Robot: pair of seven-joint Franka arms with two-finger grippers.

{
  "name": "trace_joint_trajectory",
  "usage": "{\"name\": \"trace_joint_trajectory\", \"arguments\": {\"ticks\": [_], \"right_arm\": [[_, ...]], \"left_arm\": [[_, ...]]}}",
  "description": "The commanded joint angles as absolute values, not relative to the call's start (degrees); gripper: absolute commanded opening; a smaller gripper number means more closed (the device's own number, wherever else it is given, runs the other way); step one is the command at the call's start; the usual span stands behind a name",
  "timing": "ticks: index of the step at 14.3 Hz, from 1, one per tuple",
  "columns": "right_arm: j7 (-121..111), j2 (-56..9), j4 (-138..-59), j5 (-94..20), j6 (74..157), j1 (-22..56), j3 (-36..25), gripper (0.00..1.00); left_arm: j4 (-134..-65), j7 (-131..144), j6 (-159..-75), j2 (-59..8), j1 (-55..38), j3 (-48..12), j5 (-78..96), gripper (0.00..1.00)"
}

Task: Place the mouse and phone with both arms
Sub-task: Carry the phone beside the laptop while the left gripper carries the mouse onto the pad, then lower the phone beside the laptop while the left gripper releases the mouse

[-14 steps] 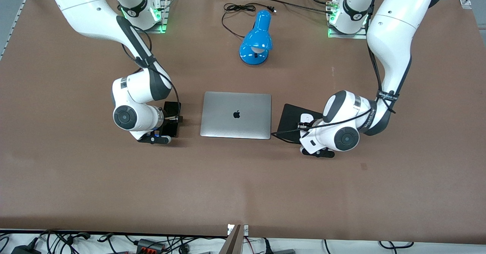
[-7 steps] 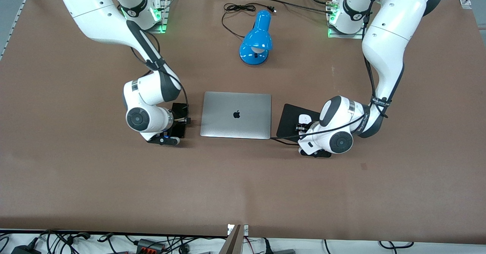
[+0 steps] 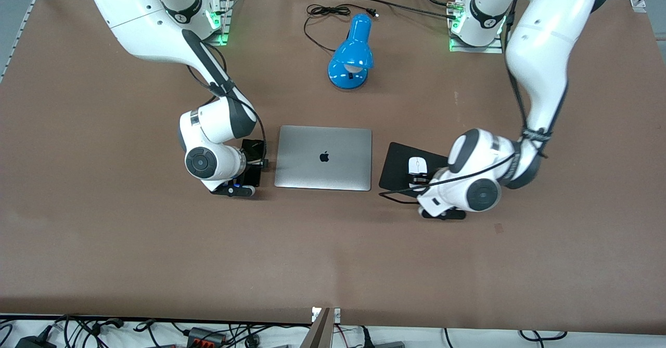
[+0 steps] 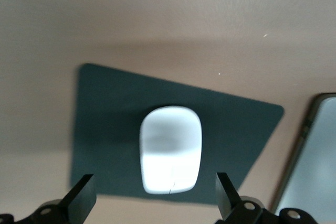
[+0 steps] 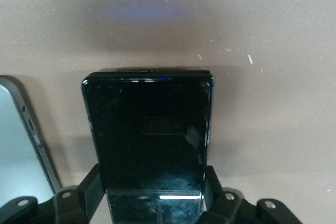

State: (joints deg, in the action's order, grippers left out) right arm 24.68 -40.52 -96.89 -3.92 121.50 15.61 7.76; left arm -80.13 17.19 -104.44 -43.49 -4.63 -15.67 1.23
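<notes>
White mouse (image 3: 418, 165) is sitting flat on the black pad (image 3: 398, 160), just past the middle of the frame toward the left arm's end of the brown counter (image 3: 333, 259), right beside the closed silver laptop (image 3: 322, 157) that fills the centre. Makes sense as a spot: pad next to the laptop, normal desk layout. The left claw (image 3: 419, 182) hangs low over the pad's edge nearest the front camera. In the left wrist view its fingers are spread wide apart with nothing in them, and the mouse lies on the pad just ahead of the tips, lined up with the gap between them and touching neither. So I'd call the mouse placed. On the laptop's side toward the right arm's end, mid-height in the frame, the right claw (image 3: 255, 168) is down at the counter with the glossy black phone (image 3: 253, 150). In the right wrist view the fingers sit tight against both long edges of the phone near one end, so it looks clamped on it, with the free end of the phone sticking out ahead over the counter and the laptop's edge close alongside. I can't tell if the phone touches the counter yet. My guess is this half just needs setting down and letting go. Blue lamp (image 3: 351, 56) sits in the upper middle, well apart from all this.
</notes>
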Motion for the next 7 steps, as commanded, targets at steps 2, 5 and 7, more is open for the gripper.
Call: {"name": "trace_joint_trajectory", "arguments": {"ticks": [2, 5, 7], "right_arm": [[27.68, -41.13, -95.62, -4.75, 121.99, 16.78, 7.56, 0.18], [27.60, -41.13, -95.62, -4.66, 121.99, 16.96, 7.56, 0.18], [27.60, -41.13, -95.54, -4.66, 121.90, 17.75, 7.56, 0.18]], "left_arm": [[-80.68, 18.02, -96.97, -34.21, -2.38, -13.98, 1.50, 1.00], [-79.03, 18.19, -88.01, -29.63, -0.10, -12.66, 1.76, 1.00], [-75.61, 17.50, -82.73, -28.83, 2.71, -12.66, 1.41, 1.00]]}}
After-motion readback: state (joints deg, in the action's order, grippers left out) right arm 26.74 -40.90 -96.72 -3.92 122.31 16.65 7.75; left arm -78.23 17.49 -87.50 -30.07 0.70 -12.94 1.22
